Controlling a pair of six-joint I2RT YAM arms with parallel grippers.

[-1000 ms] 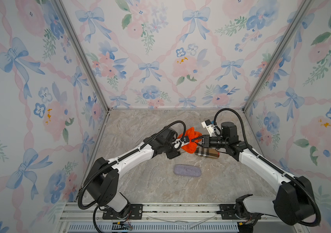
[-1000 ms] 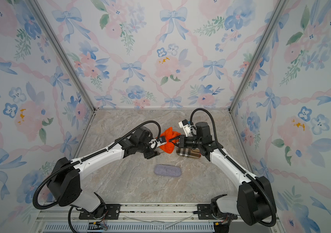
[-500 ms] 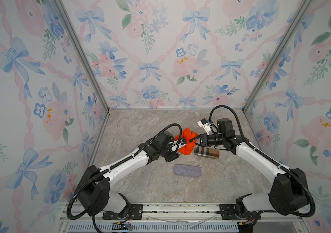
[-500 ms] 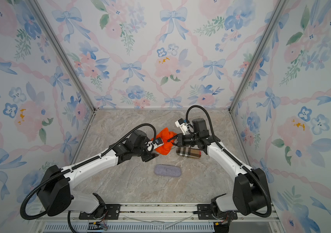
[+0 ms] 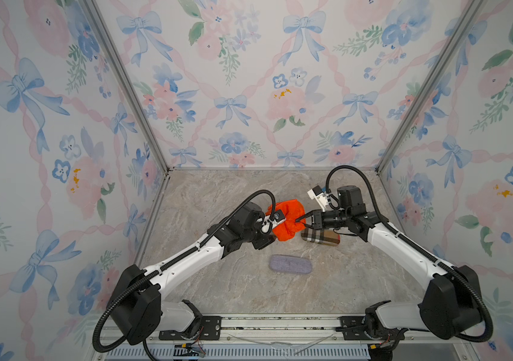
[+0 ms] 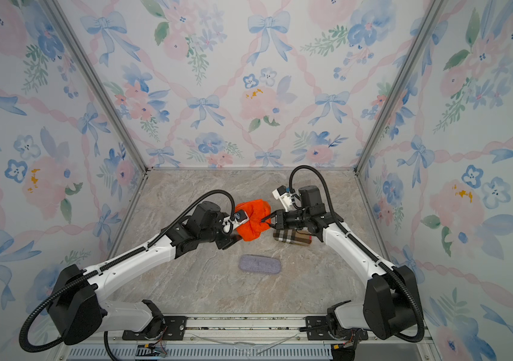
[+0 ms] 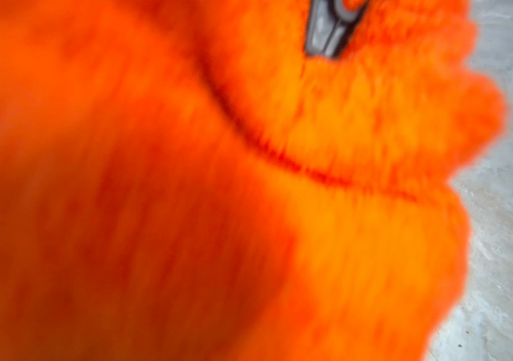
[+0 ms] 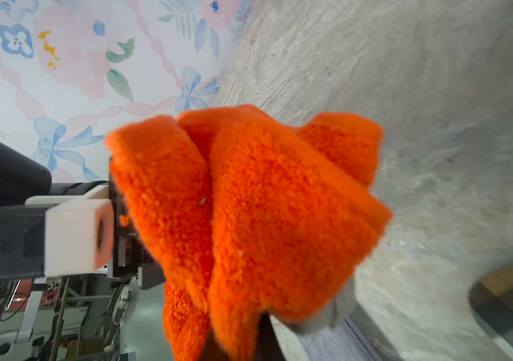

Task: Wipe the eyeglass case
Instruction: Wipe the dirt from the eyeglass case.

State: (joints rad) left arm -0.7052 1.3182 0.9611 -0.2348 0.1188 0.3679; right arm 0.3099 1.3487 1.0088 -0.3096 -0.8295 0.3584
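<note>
Surface: grey-beige marbled counter (image 5: 217, 193). It is boxed on three sides by walls (image 5: 249, 78) papered with blue bows and pink flowers, with metal posts (image 5: 124, 84) at the corners.

Count: one orange fluffy cloth (image 5: 286, 218), one tan plaid eyeglass case (image 5: 321, 239), one lilac-grey oval felt pouch (image 5: 290, 264), two arms.

The eyeglass case lies flat at 2 o'clock from counter centre and at 4 o'clock from the cloth, just beside it. Contact between them cannot be told.

The right gripper (image 5: 298, 220) is pinched closed on the cloth's 3 o'clock edge, above the case's near end.

The left gripper (image 5: 269, 239) is buried under the cloth at 8 o'clock, so its opening cannot be told.

The pouch lies apart, at 6 o'clock from the cloth, unobstructed.
</note>
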